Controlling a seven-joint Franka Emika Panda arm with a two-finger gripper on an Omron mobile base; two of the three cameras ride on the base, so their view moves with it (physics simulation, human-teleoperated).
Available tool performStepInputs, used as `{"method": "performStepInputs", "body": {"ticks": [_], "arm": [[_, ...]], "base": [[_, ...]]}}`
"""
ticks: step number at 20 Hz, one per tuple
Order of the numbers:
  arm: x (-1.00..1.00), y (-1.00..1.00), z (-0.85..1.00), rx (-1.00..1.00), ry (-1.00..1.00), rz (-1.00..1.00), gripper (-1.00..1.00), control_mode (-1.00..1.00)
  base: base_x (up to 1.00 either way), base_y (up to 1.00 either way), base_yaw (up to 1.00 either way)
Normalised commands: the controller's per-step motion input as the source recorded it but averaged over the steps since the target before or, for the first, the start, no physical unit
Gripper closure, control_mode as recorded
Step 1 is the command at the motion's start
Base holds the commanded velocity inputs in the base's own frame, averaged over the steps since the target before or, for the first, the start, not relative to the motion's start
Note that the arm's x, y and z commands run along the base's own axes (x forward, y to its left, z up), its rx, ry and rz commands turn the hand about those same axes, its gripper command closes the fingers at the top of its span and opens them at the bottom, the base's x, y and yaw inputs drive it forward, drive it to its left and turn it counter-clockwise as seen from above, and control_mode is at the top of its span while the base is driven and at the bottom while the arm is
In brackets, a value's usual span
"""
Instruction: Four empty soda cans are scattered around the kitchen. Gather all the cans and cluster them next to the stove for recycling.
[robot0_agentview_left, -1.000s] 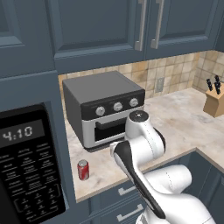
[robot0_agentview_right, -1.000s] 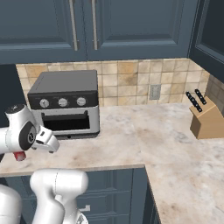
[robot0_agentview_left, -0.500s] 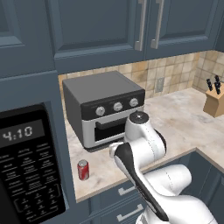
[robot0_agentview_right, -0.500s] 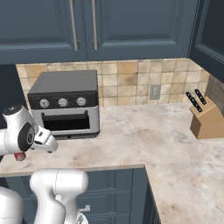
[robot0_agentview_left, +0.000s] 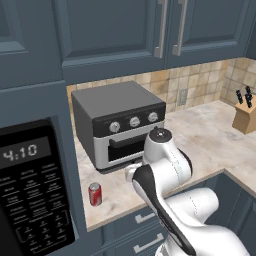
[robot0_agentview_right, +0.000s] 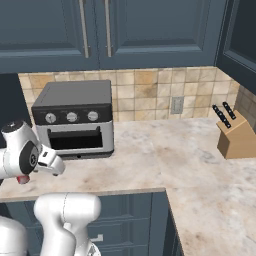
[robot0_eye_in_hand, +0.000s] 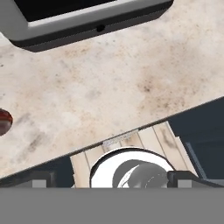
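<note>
One red can (robot0_agentview_left: 95, 194) stands upright on the beige counter (robot0_agentview_left: 210, 135), near its front edge and left of my arm (robot0_agentview_left: 162, 167). A sliver of the same can (robot0_agentview_right: 22, 179) peeks out under the arm's joint in the right base view. At the far left edge of the hand view, the can (robot0_eye_in_hand: 3, 121) is partly cut off. My gripper (robot0_eye_in_hand: 112, 180) hangs over the counter's front edge, to the right of the can and apart from it. Its fingertips (robot0_eye_in_hand: 41, 179) stand wide apart, open, with nothing between them. The stove is out of view.
A grey toaster oven (robot0_agentview_left: 117, 125) sits at the back of the counter, just behind my arm. A black microwave (robot0_agentview_left: 32, 195) is set in the tall cabinet at the left. A wooden knife block (robot0_agentview_right: 235, 137) stands at the far right. Blue drawers (robot0_agentview_left: 142, 225) run below the counter.
</note>
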Motion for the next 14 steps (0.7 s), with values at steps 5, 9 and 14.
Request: {"method": "performStepInputs", "body": {"ticks": [5, 9, 14], "arm": [[-0.38, 0.0, 0.25, 0.07, -0.13, 0.21, -1.0, -1.0], [-0.41, 0.0, 0.24, 0.07, 0.0, 0.37, -1.0, -1.0], [-0.02, 0.42, 0.08, 0.01, 0.0, 0.3, -1.0, -1.0]], "base": [[0.0, 0.0, 0.0], [0.0, 0.0, 0.0], [0.0, 0.0, 0.0]]}}
